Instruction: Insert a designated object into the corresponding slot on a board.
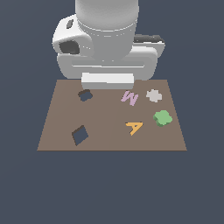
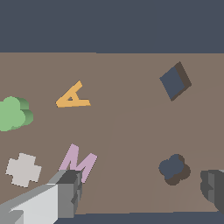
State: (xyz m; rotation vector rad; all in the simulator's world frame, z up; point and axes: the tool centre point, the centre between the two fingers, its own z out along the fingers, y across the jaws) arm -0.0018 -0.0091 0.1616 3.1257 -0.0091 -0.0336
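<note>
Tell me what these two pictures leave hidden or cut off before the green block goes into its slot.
- Gripper: the exterior view hides the fingers behind the arm's body; the wrist view crops both, so its opening is uncertain.
- Green block: clipped by the wrist view's edge.
- Slot: small in the exterior view, outline indistinct there.
- Board: far edge covered by the arm in the exterior view.

Orange letter A (image 1: pixel 134 127) lying flat, apart from other pieces. Pink letter M (image 1: pixel 129 97) lying flat, beyond the A in exterior view, tilted. Pale grey lobed piece (image 1: pixel 153 95) lying flat, just toward exterior view's right of the M, not touching it. Diamond-shaped square hole (image 1: pixel 80 134) dark, toward exterior view's left, well apart from all three pieces. Surround beyond brown surface plain dark blue-grey.

Wrist view confirms: A (image 2: pixel 72 97), M (image 2: pixel 78 162), grey piece (image 2: pixel 23 169), square hole (image 2: pixel 174 82) all separate.
</note>
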